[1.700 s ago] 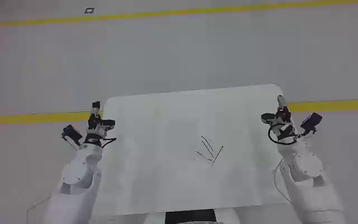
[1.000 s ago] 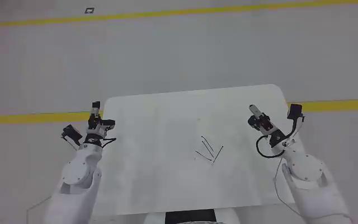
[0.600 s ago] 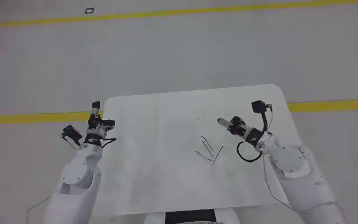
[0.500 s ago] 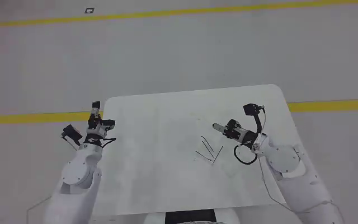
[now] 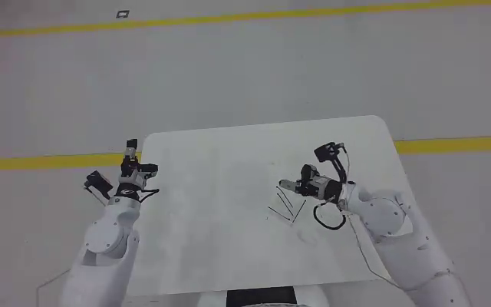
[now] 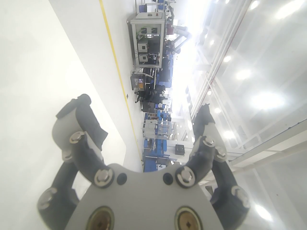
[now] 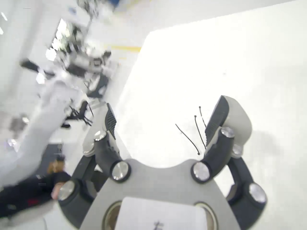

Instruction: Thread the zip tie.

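Note:
Four thin black zip ties (image 5: 285, 206) lie loose, close together, on the white table (image 5: 215, 230) right of its middle. My right gripper (image 5: 288, 185) hangs open high above the table beside them, fingers pointing toward the table's middle. In the right wrist view the zip ties (image 7: 197, 130) lie on the table next to one finger (image 7: 217, 118), partly hidden behind it, with nothing between the fingers. My left gripper (image 5: 131, 146) stays open and empty beyond the table's left edge, pointing away from me; its fingers (image 6: 81, 125) stand wide apart.
The table's rounded far-left corner (image 6: 48, 5) shows beside the left gripper. Yellow floor lines (image 5: 230, 17) run behind the table and to both sides. A black cable loop (image 5: 330, 219) hangs under the right wrist.
My right arm swung in from the table's right edge toward the middle, turning its gripper to point left, and now hangs by the zip ties. The left arm kept still.

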You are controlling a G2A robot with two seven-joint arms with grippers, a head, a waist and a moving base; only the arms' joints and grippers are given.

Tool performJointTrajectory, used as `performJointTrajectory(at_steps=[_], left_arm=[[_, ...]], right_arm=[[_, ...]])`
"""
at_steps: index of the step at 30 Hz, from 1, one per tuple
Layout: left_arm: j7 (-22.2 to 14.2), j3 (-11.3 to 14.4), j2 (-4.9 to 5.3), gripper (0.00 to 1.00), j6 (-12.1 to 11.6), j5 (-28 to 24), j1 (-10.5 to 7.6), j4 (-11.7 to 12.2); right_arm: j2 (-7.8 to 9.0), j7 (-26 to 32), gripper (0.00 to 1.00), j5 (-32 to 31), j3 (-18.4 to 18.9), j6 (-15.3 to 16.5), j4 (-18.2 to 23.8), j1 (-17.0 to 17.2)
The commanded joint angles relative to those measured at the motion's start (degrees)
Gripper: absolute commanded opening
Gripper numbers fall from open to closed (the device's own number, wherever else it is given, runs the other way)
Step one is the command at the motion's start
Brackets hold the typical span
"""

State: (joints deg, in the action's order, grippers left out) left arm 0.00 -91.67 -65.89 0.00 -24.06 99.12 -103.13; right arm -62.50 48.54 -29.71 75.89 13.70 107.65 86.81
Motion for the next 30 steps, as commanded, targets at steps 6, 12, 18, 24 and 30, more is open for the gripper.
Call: performJointTrajectory(at_steps=[6, 12, 18, 24, 30], left_arm=[[0.0, 0.0, 0.0, 1.0, 0.0, 0.0, 0.0, 0.0], [0.0, 0.0, 0.0, 1.0, 0.0, 0.0, 0.0, 0.0], [0.0, 0.0, 0.0, 1.0, 0.0, 0.0, 0.0, 0.0], [0.0, 0.0, 0.0, 1.0, 0.0, 0.0, 0.0, 0.0], [0.0, 0.0, 0.0, 1.0, 0.0, 0.0, 0.0, 0.0]], right_arm=[[0.04, 13.5, 1.0, -3.2, -6.2, 1.3, -1.5, -6.1], [0.04, 13.5, 1.0, -3.2, -6.2, 1.3, -1.5, -6.1], [0.04, 13.5, 1.0, -3.2, -6.2, 1.3, -1.5, -6.1], [-0.02, 16.3, 1.0, -9.1, -11.0, 0.7, -2.4, -7.3], [-0.2, 16.7, 1.0, -10.6, -13.5, 0.4, -3.3, -8.7]])
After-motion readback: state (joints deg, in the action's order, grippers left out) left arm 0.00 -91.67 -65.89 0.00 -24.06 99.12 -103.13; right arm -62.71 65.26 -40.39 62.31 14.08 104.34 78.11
